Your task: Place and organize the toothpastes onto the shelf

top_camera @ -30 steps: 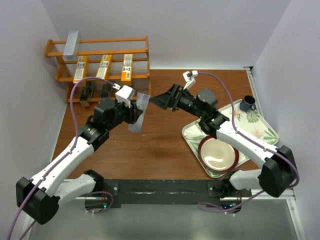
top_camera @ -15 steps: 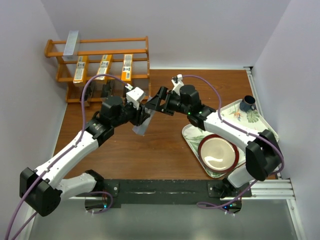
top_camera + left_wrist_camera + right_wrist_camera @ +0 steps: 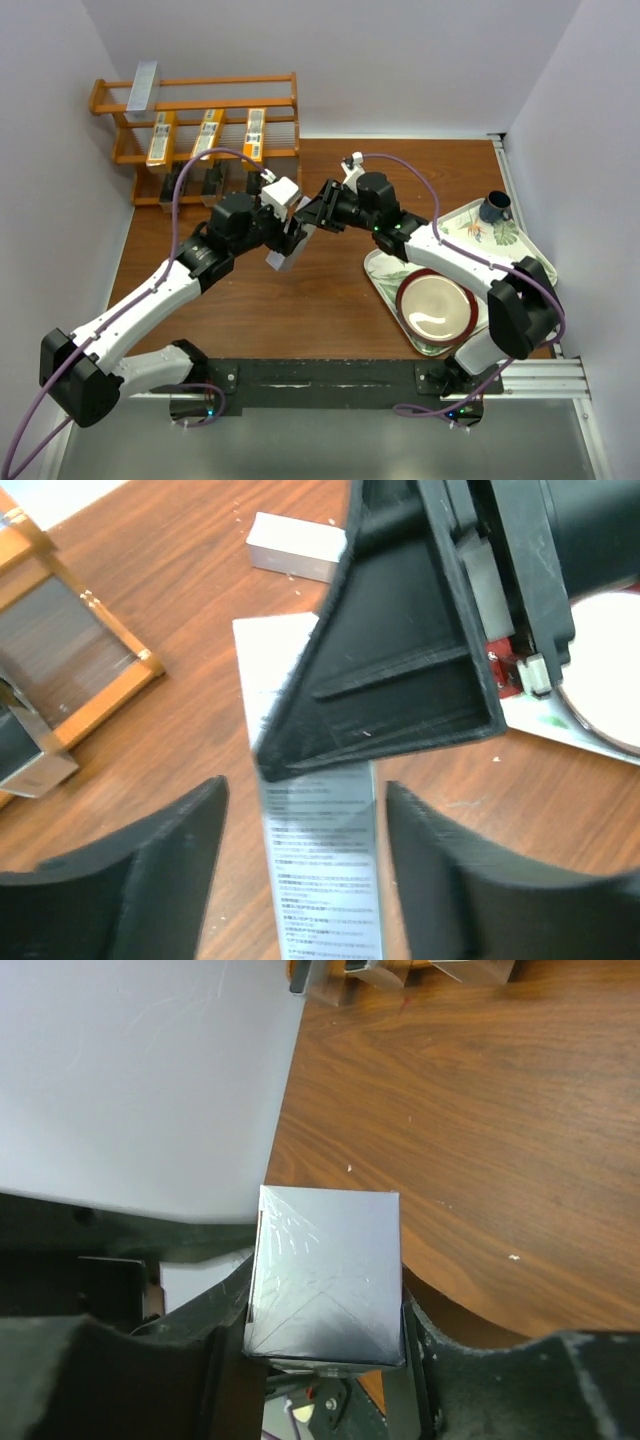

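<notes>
Both arms reach inward from their bases and meet over the middle of the desk (image 3: 330,300), elbows bent, wrists pointed at each other.

The right gripper (image 3: 325,1310) is clamped on one end of a silver-grey toothpaste carton (image 3: 284,250). In the right wrist view the carton's square end sits tight between the two fingers.

The left gripper (image 3: 305,810) stands with its fingers (image 3: 190,860) apart on either side of the same carton. In the left wrist view bare wood shows between each finger and the carton's printed face, so no contact can be confirmed there.

The carton is off the desk, tilted, with its lower end toward the near edge.

The shelf (image 3: 220,80) stands at the far left corner. A second silver-grey carton (image 3: 145,85) stands on its top tier. Three orange-and-white cartons (image 3: 207,132) lie side by side on the middle tier. The lowest tier is partly hidden by the left arm.

No silver-grey carton (image 3: 295,548) lies flat on the desk.

The leaf-patterned tray (image 3: 520,250) sits at the right, carrying a red-rimmed plate (image 3: 437,307) and a dark mug (image 3: 495,207).
</notes>
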Controlling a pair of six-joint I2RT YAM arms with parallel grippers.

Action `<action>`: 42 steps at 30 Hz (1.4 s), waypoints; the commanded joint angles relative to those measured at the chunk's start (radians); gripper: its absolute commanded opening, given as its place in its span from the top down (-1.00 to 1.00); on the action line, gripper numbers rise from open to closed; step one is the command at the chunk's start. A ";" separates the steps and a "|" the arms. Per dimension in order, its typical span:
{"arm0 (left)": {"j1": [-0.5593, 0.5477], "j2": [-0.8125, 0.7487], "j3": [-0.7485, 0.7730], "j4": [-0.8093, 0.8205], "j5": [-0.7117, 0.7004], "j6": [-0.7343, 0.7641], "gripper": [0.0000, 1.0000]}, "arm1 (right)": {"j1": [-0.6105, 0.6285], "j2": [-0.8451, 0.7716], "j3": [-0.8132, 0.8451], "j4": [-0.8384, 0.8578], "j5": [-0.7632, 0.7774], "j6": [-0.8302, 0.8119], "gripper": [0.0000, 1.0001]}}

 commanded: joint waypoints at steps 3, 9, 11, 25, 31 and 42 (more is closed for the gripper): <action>-0.004 -0.091 -0.039 0.123 -0.146 -0.047 -0.76 | 0.002 -0.066 -0.019 0.074 -0.002 0.051 0.49; -0.004 -0.286 -0.241 0.285 -0.194 -0.137 -0.99 | -0.023 -0.115 -0.055 0.121 0.024 0.121 0.50; -0.004 -0.346 -0.319 0.319 -0.171 -0.170 -0.99 | -0.038 -0.129 -0.071 0.147 0.021 0.155 0.50; -0.007 -0.499 -0.611 0.720 -0.025 -0.228 -0.99 | -0.072 -0.188 -0.140 0.244 0.022 0.287 0.50; -0.012 -0.463 -0.668 0.847 0.007 -0.217 -0.99 | -0.075 -0.208 -0.149 0.255 0.010 0.299 0.49; -0.015 -0.403 -0.668 1.008 0.007 -0.222 -0.68 | -0.076 -0.211 -0.169 0.299 -0.010 0.330 0.49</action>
